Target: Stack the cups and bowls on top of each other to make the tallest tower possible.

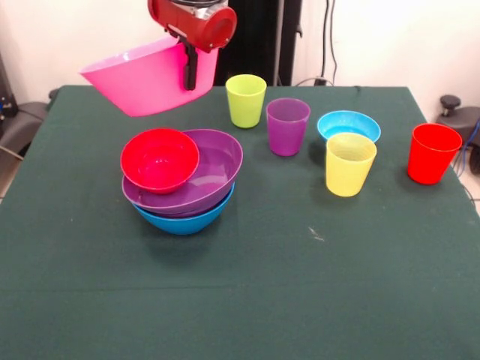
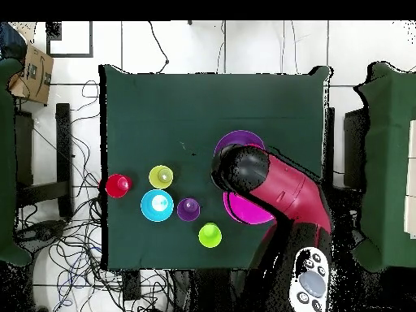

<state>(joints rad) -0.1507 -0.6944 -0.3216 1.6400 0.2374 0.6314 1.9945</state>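
My gripper (image 1: 190, 71) is shut on the rim of the very large pink bowl (image 1: 139, 82) and holds it tilted in the air above the table's far left; it also shows under the arm in the overhead view (image 2: 248, 210). The tower stands below it: medium blue bowl (image 1: 184, 219) at the base, large purple bowl (image 1: 217, 161) in it, small red bowl (image 1: 159, 159) tilted on top. The lime green cup (image 1: 245, 100), purple cup (image 1: 287, 126), yellow cup (image 1: 349, 163) and red cup (image 1: 433, 153) stand upright to the right. The light blue bowl (image 1: 348, 124) sits behind the yellow cup. The orange bowl is out of view.
The dark green table (image 1: 300, 285) carries everything. In the overhead view the red arm (image 2: 276, 187) covers most of the tower, with only the purple bowl's rim (image 2: 240, 138) showing. Cables lie on the floor around the table.
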